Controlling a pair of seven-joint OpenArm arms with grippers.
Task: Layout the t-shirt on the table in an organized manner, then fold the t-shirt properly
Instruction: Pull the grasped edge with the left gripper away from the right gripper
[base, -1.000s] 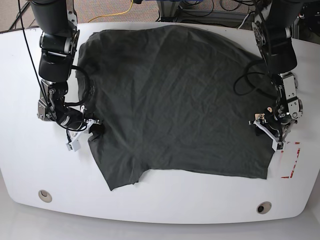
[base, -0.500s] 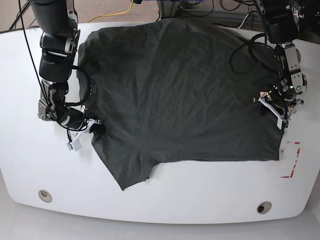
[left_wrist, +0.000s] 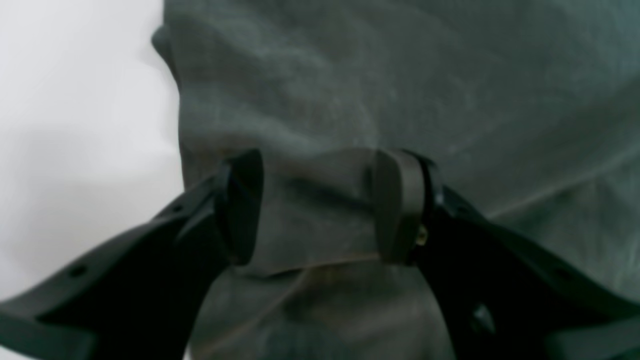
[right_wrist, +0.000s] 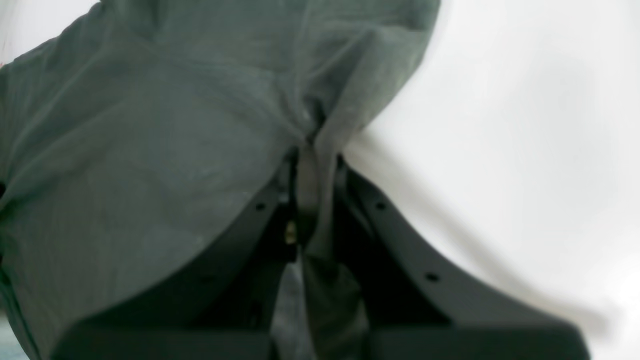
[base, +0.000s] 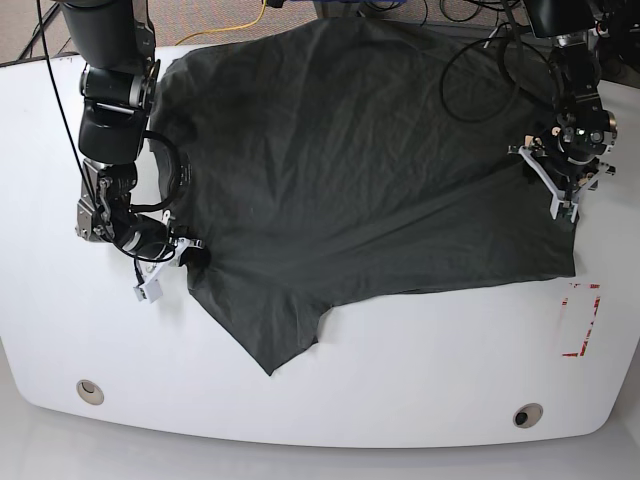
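The dark charcoal t-shirt (base: 350, 170) lies spread over the white table (base: 400, 390), with its collar at the left and its hem at the right. My left gripper (base: 560, 185) is at the shirt's right hem. In the left wrist view (left_wrist: 317, 205) its pads are open, with the shirt (left_wrist: 400, 90) lying loose between them. My right gripper (base: 190, 255) is at the shirt's left edge, below the collar. In the right wrist view (right_wrist: 315, 165) it is pinched shut on a fold of the shirt (right_wrist: 150, 150).
A red tape rectangle (base: 581, 320) is on the table at the right, just below the shirt's corner. Two round grommet holes (base: 90, 391) (base: 527, 415) sit near the front edge. Cables and floor lie beyond the far edge.
My left gripper has moved toward the far edge, dragging the shirt's right hem with it. The lower hem has pulled taut and shifted away from the front edge. My right gripper has stayed put.
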